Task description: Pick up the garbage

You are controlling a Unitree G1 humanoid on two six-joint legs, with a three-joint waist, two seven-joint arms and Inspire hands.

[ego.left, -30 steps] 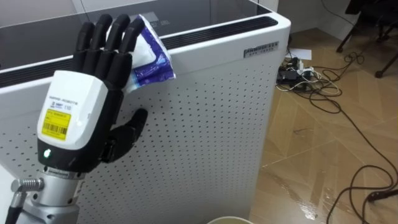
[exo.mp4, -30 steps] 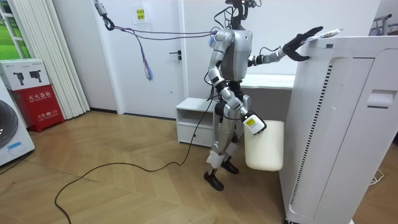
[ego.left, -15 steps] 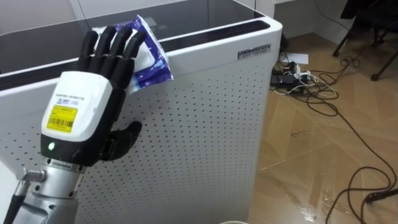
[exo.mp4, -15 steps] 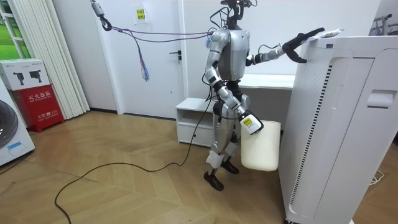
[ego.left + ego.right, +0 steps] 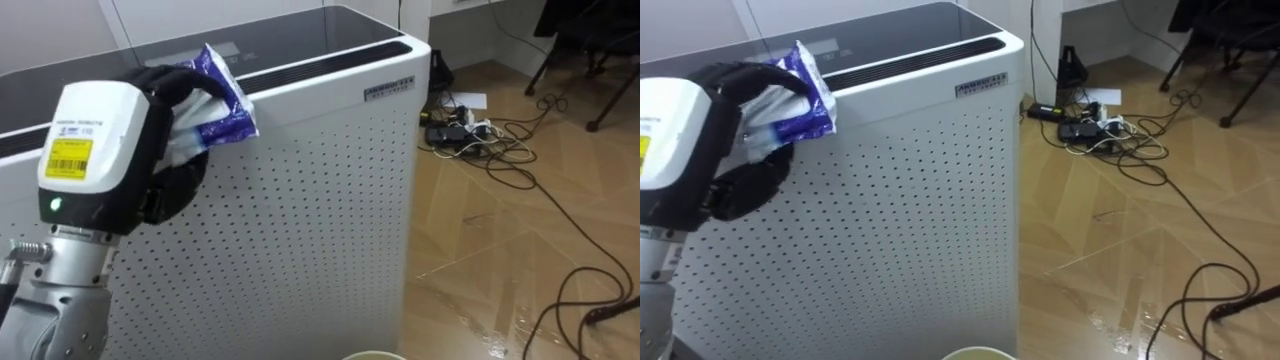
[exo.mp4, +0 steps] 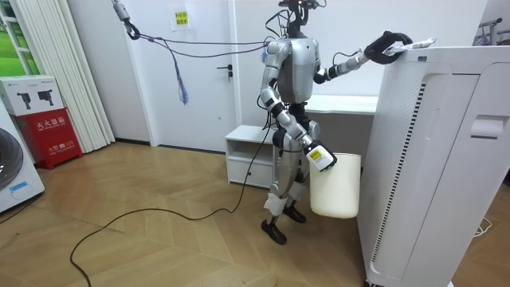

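Fingers of our left hand are clasping the blue-and-white wrapper atop the white air purifier, upper left; we are aiming for a firm pinch before lifting straight up.

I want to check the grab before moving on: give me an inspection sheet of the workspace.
Surface: white machine, dark top, perforated side.
Job's things: blue-and-white wrapper at the machine's top edge, in the left hand; white bin beside the robot's legs.
Clutter: nothing seen.
Hands: left hand curled round the wrapper; right hand at the bin's rim.
Cables: tangle of cables on the wooden floor beyond the machine.
Surroundings: door, low white shelf.
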